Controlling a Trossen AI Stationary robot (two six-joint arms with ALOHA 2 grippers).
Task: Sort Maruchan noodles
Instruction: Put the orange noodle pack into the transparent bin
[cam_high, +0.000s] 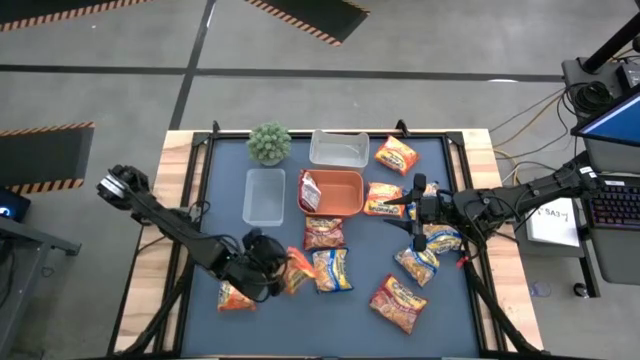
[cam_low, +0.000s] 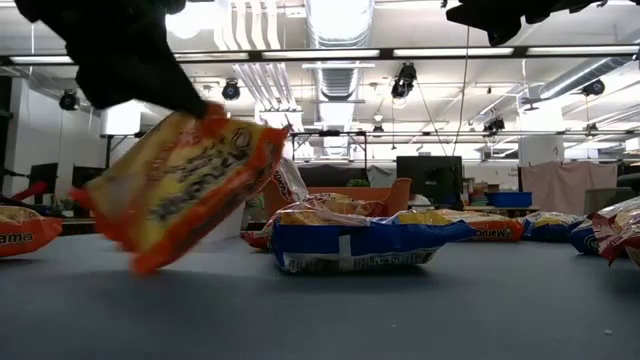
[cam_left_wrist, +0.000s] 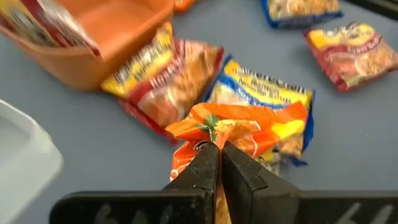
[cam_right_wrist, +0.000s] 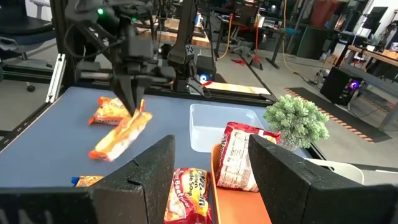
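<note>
The left tool (cam_left_wrist: 219, 163) pinches an orange noodle packet (cam_left_wrist: 245, 134), lifted at seven o'clock on the counter (cam_high: 230, 170). The right tool (cam_right_wrist: 211, 168) hovers open at three o'clock.

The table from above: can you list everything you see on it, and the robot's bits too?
Noodle packets: about eleven; orange, red and blue-and-yellow; scattered over the mat, one red one standing in the tray.
Tray: one, orange, mid-table.
Clear tubs: two, see-through; one behind the tray, one on its left.
Plant: one, green, far edge beside the tubs.
Table: one, dark mat with a wooden rim.
Left claw: shut on an orange packet, lifted tilted near the front left.
Right claw: open, empty, hanging above the packets on the right.
</note>
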